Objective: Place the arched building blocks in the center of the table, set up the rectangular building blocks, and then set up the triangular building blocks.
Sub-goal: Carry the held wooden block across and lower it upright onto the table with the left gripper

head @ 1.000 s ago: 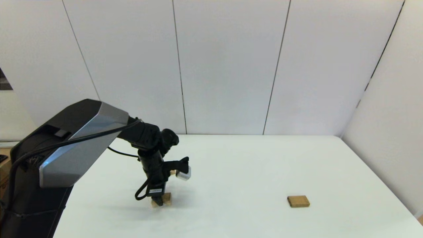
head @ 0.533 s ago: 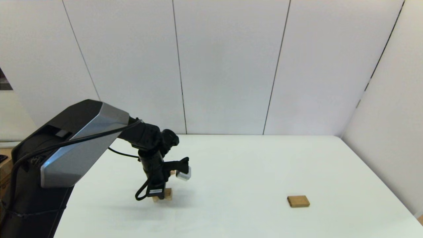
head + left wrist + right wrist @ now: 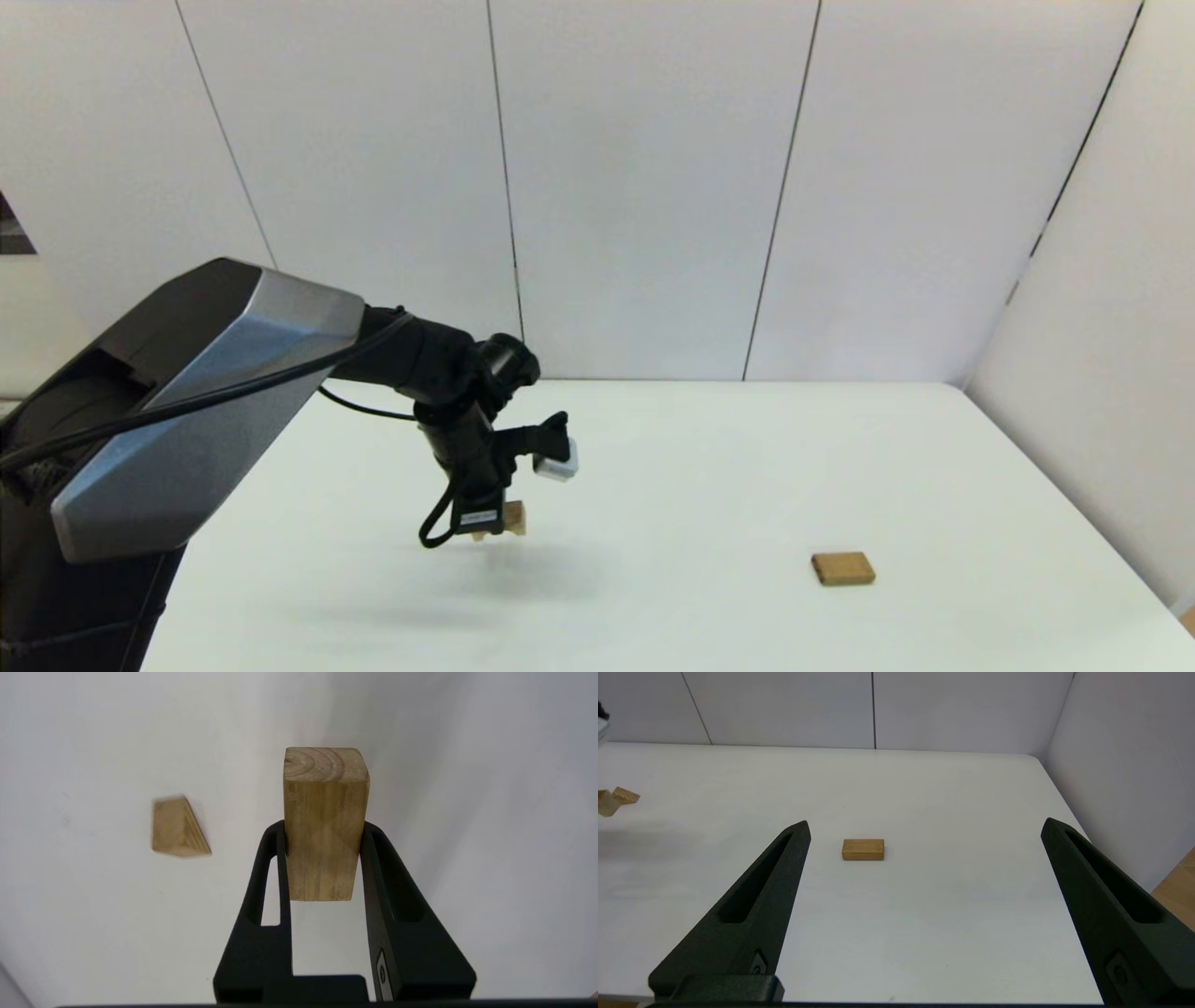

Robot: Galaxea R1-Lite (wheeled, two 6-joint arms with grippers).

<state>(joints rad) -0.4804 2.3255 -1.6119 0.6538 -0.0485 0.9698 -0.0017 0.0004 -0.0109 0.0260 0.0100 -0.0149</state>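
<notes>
Gripping the arched block (image 3: 324, 821) between its two fingers, the left tool (image 3: 322, 833) holds it clear above the left part of the white worktop (image 3: 709, 485). On the worktop near it lies the triangular block (image 3: 177, 828). Well apart on the right lies the flat rectangular block (image 3: 843, 567), before the right tool (image 3: 924, 830), fingers spread wide.

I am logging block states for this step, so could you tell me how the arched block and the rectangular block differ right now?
The arched block is clamped between the left gripper fingers and held above the table; the rectangular block lies flat on it, untouched. The arched block is thick and boxy, the rectangular block a thin slab. The arched block is on the robot's left, the rectangular block on its right, ahead of the open right gripper. Both are tan wood.
</notes>
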